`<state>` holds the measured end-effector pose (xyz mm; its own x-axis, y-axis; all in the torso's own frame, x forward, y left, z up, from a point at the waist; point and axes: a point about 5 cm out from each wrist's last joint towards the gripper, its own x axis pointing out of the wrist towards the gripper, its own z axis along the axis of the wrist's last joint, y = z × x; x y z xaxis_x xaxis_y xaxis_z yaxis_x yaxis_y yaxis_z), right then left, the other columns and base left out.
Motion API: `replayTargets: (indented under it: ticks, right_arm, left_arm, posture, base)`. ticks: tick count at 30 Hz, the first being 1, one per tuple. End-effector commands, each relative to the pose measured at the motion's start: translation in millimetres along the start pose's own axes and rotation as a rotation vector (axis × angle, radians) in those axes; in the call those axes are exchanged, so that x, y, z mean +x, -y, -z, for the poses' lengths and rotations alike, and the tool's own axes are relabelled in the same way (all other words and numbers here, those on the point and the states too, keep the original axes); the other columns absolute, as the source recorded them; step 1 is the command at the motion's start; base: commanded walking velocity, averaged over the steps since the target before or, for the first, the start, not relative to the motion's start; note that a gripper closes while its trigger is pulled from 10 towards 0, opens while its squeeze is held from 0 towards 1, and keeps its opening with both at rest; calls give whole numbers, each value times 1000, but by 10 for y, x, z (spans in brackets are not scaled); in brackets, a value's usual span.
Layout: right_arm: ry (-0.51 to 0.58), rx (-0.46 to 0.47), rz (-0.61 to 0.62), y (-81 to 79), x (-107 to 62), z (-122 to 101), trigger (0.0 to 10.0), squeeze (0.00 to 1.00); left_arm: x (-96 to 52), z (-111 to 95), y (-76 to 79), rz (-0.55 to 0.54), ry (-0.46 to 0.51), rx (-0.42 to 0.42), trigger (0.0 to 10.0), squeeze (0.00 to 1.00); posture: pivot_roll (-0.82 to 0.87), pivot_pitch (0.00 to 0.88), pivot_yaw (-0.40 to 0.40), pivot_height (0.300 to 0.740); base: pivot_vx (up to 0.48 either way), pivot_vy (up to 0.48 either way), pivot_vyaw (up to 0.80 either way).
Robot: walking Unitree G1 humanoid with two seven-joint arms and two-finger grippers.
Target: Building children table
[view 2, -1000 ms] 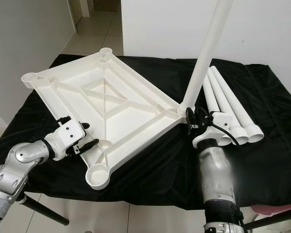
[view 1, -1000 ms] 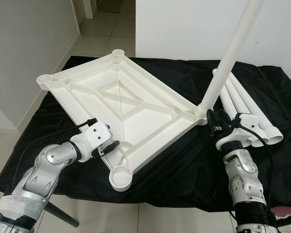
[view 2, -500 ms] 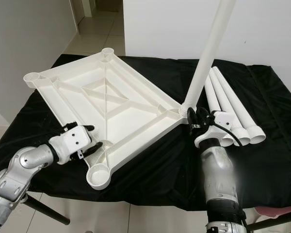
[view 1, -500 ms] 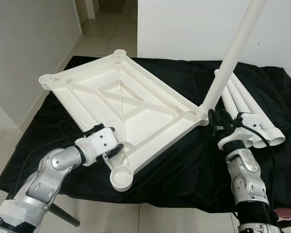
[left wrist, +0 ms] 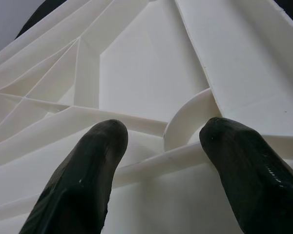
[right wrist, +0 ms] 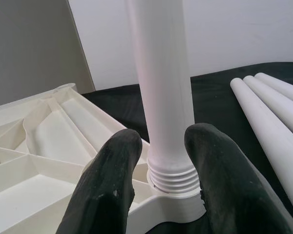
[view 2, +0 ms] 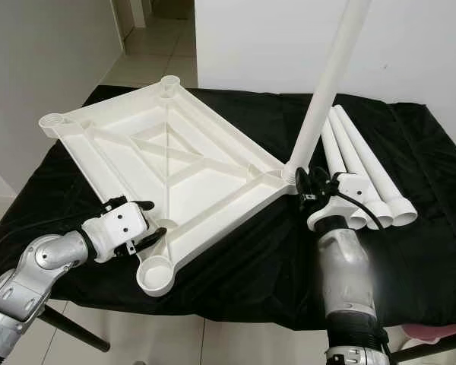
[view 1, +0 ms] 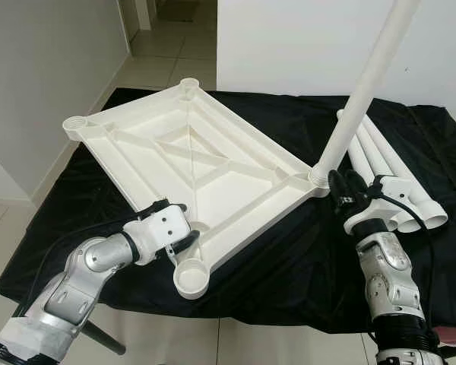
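A white plastic tabletop point(view 1: 213, 152) lies upside down on the black cloth. One white table leg point(view 1: 365, 84) stands in its right corner socket, leaning slightly right. My right gripper point(view 1: 340, 182) is partly open just short of the threaded base of that leg point(right wrist: 168, 122). My left gripper point(view 1: 181, 225) is open at the tabletop's near edge, just beside the empty near corner socket point(view 1: 190, 280). Its fingers point(left wrist: 88, 170) straddle a rib next to the socket's curved wall point(left wrist: 185, 117).
Three spare white legs point(view 1: 387, 171) lie side by side on the cloth right of the standing leg. The black-covered table point(view 1: 289, 251) ends close to me, with tiled floor below and to the left. A white wall rises behind.
My left gripper has slid right along the tabletop's near edge, closer to the near corner socket. The right gripper stays at the leg's base.
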<state>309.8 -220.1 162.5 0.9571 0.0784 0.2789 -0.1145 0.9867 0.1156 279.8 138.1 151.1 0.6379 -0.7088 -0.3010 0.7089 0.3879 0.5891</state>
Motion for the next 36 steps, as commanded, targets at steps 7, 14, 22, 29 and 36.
replayTargets:
  ticks: [7, 14, 22, 29, 36]
  right_arm:
    - [-22, -7, 2, 37, -25, 41, 10000, 0]
    - [-26, -8, 3, 40, -36, 55, 10000, 0]
    - [-24, -8, -1, 27, -16, 56, 10000, 0]
    - [-22, -11, 6, 35, -16, 54, 10000, 0]
    - [-20, -7, 20, 35, -49, 66, 10000, 0]
  left_arm:
    - [-159, 258, -152, 33, -135, 17, 10000, 0]
    - [-256, 296, -204, 38, -173, 41, 10000, 0]
    - [-123, 181, -31, 110, -110, 54, 10000, 0]
    - [130, -24, 118, 135, -6, 34, 10000, 0]
    - [348, -164, 26, 47, 50, -1, 10000, 0]
  posture:
    - [-16, 45, -6, 740]
    - [-7, 44, -7, 740]
    - [-5, 44, -8, 740]
    - [-7, 52, 1, 740]
    - [-17, 57, 11, 740]
  base:
    - [0, 0, 0]
    - [0, 0, 0]
    - [0, 0, 0]
    - [0, 0, 0]
    - [0, 0, 0]
